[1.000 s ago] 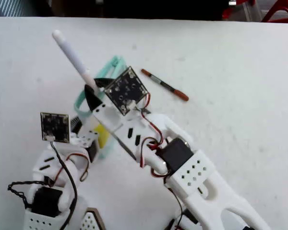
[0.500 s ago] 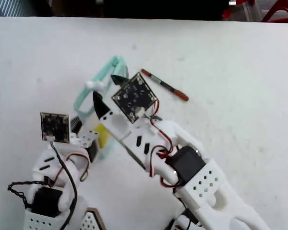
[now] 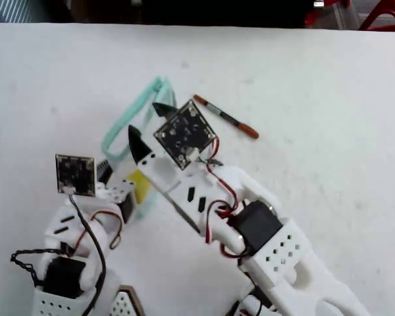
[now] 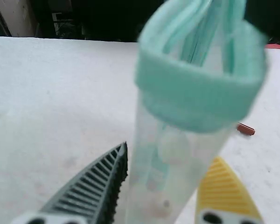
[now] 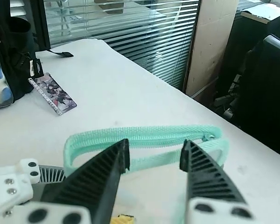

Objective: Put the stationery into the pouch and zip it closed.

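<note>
As the high view looks down, the green pouch sits on the table; the left gripper pinches its near end and the right gripper hangs over it, jaws apart. A brown pen lies near, not yet inside. In the left wrist view, ridged grey and yellow jaws squeeze the pouch's see-through side under its cloth rim. In the right wrist view, the zip edge lies below the open black jaws. The pouch looks light and floppy, so hold its rim; the pen looks hard and smooth, so grab its middle.
</note>
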`<state>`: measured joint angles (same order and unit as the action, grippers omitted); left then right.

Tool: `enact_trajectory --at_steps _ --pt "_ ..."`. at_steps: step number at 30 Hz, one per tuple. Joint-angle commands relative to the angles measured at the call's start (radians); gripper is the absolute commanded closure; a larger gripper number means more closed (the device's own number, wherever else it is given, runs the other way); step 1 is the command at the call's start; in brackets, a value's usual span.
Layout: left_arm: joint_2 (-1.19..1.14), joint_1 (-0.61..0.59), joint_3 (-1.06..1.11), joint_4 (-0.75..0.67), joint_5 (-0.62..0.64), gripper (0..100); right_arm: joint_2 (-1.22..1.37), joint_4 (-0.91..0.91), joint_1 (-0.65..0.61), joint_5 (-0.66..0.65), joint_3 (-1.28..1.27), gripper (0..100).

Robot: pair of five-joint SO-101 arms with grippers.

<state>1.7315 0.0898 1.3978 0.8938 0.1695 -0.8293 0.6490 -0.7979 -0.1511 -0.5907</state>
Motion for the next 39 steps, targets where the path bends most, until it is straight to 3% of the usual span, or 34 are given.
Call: enact_trajectory --at_steps 1,9,14,18,21,23,29,39 --pt "0.007 -0.007 -0.011 -0.044 0.006 76 -0.027 0.002 0.018 -0.005 0.015 82.2" --pt "0.008 -0.038 -0.021 -0.048 0.006 81 -0.018 0.197 0.203 0.003 0.273 82.2" --pt "0.008 -0.071 -0.063 -0.034 -0.015 81 -0.016 0.268 0.369 0.003 0.302 82.2" --pt "0.01 0.065 -0.041 -0.031 -0.069 81 0.056 0.24 0.473 0.002 0.276 82.2" --pt "0.01 -0.015 -0.084 -0.021 -0.094 81 0.17 0.24 0.504 -0.003 0.279 82.2" --pt "0.01 -0.005 -0.071 -0.021 -0.041 81 0.259 0.239 0.509 -0.005 0.279 82.2" --pt "0.008 0.016 -0.054 -0.021 -0.08 81 0.541 0.254 0.524 -0.06 0.382 82.2" --pt "0.008 0.031 -0.02 -0.031 -0.081 81 1.021 0.535 0.562 -0.167 0.833 82.0"
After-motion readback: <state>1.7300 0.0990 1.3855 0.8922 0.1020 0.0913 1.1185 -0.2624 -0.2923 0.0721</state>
